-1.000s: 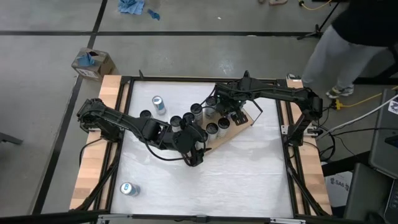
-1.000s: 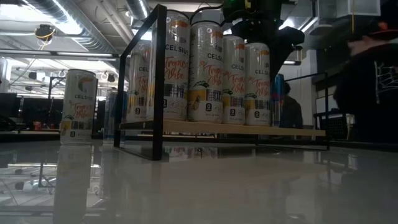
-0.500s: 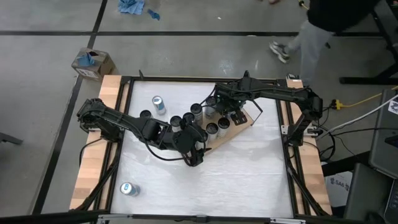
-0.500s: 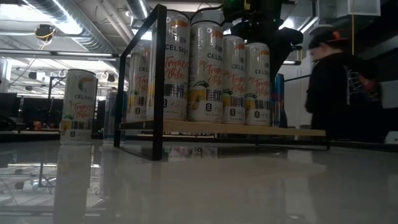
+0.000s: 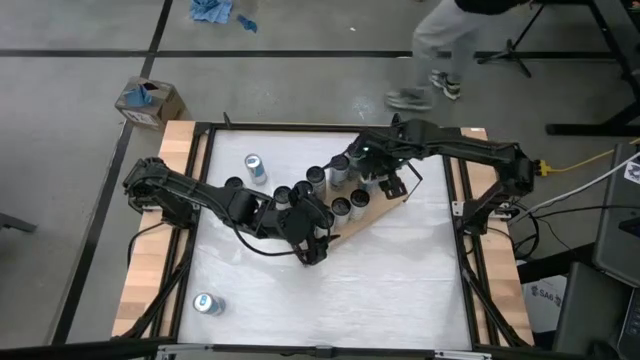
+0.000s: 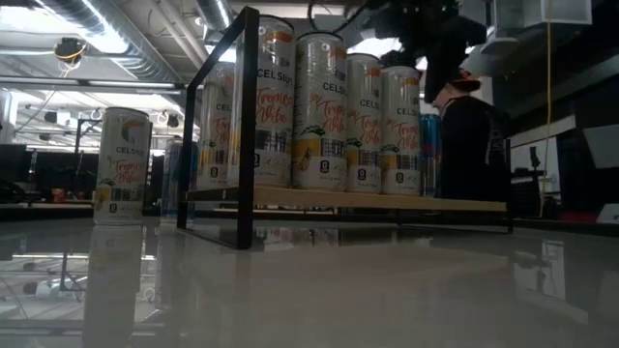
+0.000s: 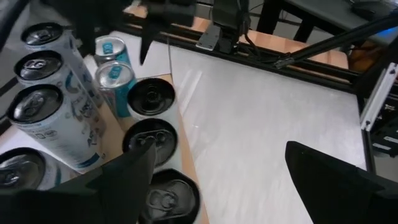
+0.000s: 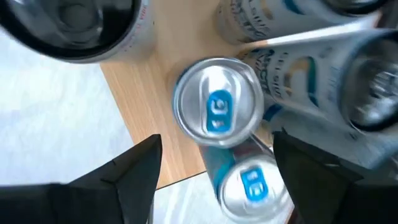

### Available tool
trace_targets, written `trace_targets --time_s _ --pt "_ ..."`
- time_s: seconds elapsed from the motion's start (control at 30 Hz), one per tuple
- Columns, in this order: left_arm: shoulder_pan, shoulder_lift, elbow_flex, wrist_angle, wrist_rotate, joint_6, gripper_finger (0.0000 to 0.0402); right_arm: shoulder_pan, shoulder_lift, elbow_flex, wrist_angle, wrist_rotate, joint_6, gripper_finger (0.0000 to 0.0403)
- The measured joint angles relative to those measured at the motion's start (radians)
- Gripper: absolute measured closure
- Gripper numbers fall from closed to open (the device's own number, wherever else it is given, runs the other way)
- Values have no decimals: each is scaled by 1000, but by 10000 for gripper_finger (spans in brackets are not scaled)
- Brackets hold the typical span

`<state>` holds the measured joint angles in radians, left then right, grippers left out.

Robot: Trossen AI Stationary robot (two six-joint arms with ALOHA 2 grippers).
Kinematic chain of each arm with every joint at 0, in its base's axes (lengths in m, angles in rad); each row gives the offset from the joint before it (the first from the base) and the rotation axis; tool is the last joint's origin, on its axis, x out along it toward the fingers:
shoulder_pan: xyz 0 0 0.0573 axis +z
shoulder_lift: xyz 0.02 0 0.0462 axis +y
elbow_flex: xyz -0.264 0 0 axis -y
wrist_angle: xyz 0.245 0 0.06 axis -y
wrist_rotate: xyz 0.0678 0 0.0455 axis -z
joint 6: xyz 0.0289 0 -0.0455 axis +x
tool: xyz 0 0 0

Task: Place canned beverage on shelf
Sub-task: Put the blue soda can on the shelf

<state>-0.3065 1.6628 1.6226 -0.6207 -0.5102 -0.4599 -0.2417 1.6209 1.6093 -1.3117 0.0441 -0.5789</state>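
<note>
Seen from above, the shelf (image 5: 392, 206) is a light-brown board held a little above the white table (image 5: 400, 290), slightly toward 1 o'clock of the table's centre; its long axis runs diagonally from 7 o'clock up to 1 o'clock; upright cans (image 5: 341, 208) crowd its 10 o'clock side; a thin black wire frame (image 6: 247, 116) rises over it in the low view, where four tall cans (image 6: 319, 106) stand in a row on the board.

The right gripper (image 5: 372, 168) hangs over the shelf's far end, fingers (image 8: 127, 171) spread apart and grasping nothing; directly below it in its wrist view stand two blue-tabbed cans (image 8: 217, 112), upright on the wood, untouched; the right arm (image 5: 470, 155) reaches in from 3 o'clock, elbow bent, wrist pointing down.

The left gripper (image 5: 312, 243) sits at the shelf's near end, at 7 o'clock of the board, fingers (image 7: 323, 180) wide and empty; dark can tops (image 7: 149, 99) lie just ahead of it; the left arm (image 5: 190, 200) stretches low from 9 o'clock.

Three more cans (image 5: 255, 168) stand loose on the table; a person (image 5: 440, 50) walks beyond it at 12 o'clock.
</note>
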Motion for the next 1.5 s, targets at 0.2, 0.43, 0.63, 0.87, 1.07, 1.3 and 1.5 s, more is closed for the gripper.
trace_targets --time_s 0.2,0.43,0.63,0.87,1.07,1.3,1.5 --pt "47 -39 0 -7 6 -1 51 0 -91 0 -1 0 30 107" --pt "143 -149 0 -53 -1 -36 51 0 -223 0 -9 0 91 106" --pt "262 -230 0 -208 -11 -134 51 0 -339 0 -25 0 166 106" --pt "412 -264 0 -530 -26 -325 51 0 -455 -1 -24 -10 269 106" --pt "526 -259 0 -733 5 -398 51 0 -520 -1 -24 -23 332 106" --pt "655 -257 0 -785 84 -430 51 0 -597 -85 25 -62 387 107" --pt "714 -224 -16 -784 94 -477 51 0 -690 -298 147 -63 420 107"
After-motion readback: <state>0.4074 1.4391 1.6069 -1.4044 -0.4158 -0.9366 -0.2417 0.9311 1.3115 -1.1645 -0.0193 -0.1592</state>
